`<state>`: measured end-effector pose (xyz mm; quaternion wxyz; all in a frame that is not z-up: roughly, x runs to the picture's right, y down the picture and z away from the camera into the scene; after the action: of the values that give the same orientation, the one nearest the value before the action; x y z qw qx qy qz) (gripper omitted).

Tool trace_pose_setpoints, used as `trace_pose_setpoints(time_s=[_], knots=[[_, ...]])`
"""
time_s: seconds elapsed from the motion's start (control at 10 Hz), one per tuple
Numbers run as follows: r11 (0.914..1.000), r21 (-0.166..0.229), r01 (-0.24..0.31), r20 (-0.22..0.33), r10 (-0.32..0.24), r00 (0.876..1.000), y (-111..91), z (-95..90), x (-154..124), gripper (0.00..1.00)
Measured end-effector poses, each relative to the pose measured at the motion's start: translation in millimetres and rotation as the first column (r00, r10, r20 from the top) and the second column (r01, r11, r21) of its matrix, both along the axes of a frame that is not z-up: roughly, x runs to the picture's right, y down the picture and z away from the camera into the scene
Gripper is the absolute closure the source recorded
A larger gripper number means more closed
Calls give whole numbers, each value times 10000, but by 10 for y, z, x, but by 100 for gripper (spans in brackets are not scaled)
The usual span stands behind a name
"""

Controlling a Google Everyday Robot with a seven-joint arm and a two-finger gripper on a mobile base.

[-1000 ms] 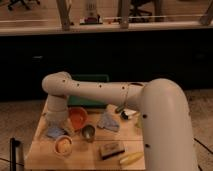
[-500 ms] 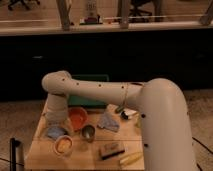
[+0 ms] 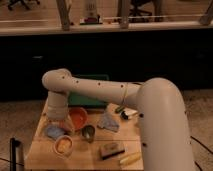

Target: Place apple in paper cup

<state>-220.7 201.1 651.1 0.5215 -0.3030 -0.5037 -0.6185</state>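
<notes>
The smooth white arm (image 3: 150,107), thick and rounded, sweeps in from right of the orange bowl (image 3: 78,118), bends behind and left of it, then drops to the gripper (image 3: 59,124) just left of the bowl's rim. Whether the jaws are open or closed cannot be told. The pale wooden table (image 3: 85,159) carries everything. A flat green tray (image 3: 89,102) lies behind the bowl, partly under the arm. The bowl is wide, round and shallow. Right of it is a crumpled grey cloth (image 3: 109,122). Front-right of it lie a brown block (image 3: 111,149) and a dark shiny metal cup (image 3: 88,133), the cup nearer the bowl. A pale blue rounded thing (image 3: 52,132) sits front-left of the bowl. The paper cup (image 3: 63,145), small, round and pinkish-tan with a yellowish inside, stands upright in front of the bowl, near the jaws but apart from them, on their front side.
</notes>
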Motion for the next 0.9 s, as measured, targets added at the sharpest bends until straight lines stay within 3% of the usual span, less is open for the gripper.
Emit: trace_pose_setpoints(time_s=[0.9], knots=[[9991,38,416,-184,-416,9990,-181,39,44,20]])
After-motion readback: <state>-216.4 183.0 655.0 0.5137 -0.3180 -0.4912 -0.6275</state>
